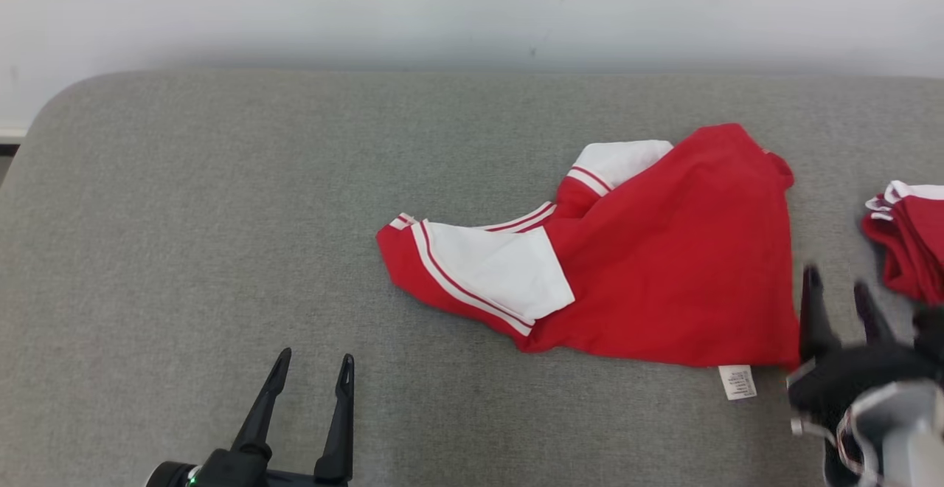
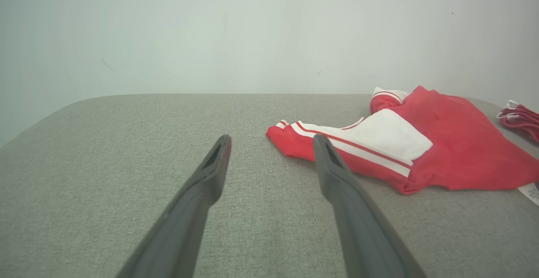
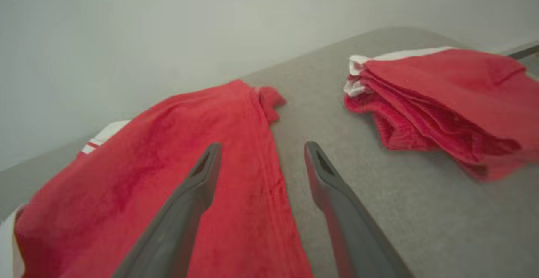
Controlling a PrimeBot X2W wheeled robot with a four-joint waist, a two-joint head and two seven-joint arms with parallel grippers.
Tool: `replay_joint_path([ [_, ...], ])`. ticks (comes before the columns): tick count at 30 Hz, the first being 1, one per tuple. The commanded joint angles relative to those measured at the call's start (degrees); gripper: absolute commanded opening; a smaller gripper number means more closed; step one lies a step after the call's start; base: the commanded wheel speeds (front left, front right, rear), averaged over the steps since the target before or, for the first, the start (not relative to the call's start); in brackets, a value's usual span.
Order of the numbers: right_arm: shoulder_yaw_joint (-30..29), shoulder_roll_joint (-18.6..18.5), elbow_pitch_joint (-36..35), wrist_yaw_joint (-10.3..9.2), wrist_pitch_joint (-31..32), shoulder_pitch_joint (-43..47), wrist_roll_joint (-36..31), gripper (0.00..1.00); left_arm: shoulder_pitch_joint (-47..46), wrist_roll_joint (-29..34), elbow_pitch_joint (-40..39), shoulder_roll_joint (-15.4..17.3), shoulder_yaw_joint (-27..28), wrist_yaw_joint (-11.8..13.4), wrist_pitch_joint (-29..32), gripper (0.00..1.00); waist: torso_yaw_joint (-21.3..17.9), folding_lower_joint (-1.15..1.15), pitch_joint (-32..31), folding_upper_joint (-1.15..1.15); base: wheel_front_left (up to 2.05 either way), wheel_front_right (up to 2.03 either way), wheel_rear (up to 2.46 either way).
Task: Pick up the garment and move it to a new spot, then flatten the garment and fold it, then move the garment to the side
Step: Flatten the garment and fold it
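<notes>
The garment (image 1: 664,258) is a red shirt with white, red-striped sleeves, lying crumpled on the grey table (image 1: 184,199) right of centre; its white label sticks out at the near edge. It also appears in the left wrist view (image 2: 442,151) and the right wrist view (image 3: 177,164). My left gripper (image 1: 315,365) is open near the front edge, well to the left of the shirt, with nothing between its fingers. My right gripper (image 1: 837,284) is open just beside the shirt's right edge, empty. In the right wrist view its left finger (image 3: 198,181) is over the red cloth.
A stack of folded red garments (image 1: 911,243) with white trim lies at the table's right edge, close to my right gripper; the same stack (image 3: 442,101) is seen from the right wrist. A pale wall runs behind the table. Bare grey surface spreads to the left.
</notes>
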Motion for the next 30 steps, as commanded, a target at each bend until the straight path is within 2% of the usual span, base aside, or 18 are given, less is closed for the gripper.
replay_joint_path([
  [1,-0.9,1.3,-3.4,-0.09,1.6,4.3,-0.5,1.0,0.7,0.4,-0.3,0.0,0.4,0.1,-0.2,1.0,-1.1,0.01,-0.9,0.0,0.0,0.0,0.0],
  [6,-3.5,2.9,-10.0,-0.09,7.6,11.5,-0.3,1.0,1.1,0.9,-0.6,0.0,0.9,0.0,-0.2,1.0,-2.0,0.01,-1.1,0.0,0.0,0.0,0.0],
  [11,-4.2,3.0,-10.0,-0.09,11.5,12.2,1.1,1.0,0.8,1.1,-0.5,0.0,0.9,-0.3,-0.2,1.0,-2.2,0.01,-0.9,0.0,0.0,0.0,0.0],
  [19,-3.5,3.0,-9.0,-0.09,20.8,6.8,-3.2,1.0,0.6,1.2,-0.1,0.0,0.2,-0.5,-0.2,1.0,-1.5,0.01,-0.5,0.0,0.0,0.0,0.0],
  [20,-3.0,3.0,-8.2,-0.09,23.9,5.3,-5.7,1.0,0.5,1.2,0.0,0.0,0.1,-0.5,-0.2,1.0,-1.1,0.01,-0.3,0.0,0.0,0.0,0.0],
  [26,-3.2,3.0,-5.2,-0.09,32.5,1.4,-11.6,1.0,0.2,1.3,0.1,0.0,-0.1,-0.6,-0.2,1.0,0.3,0.01,0.3,0.0,0.0,0.0,0.0],
  [30,-4.1,3.0,-4.2,-0.09,34.9,0.3,-14.5,1.0,0.0,1.1,0.0,0.0,-0.2,-0.7,-0.2,1.0,1.3,0.01,0.9,0.0,0.0,0.0,0.0],
])
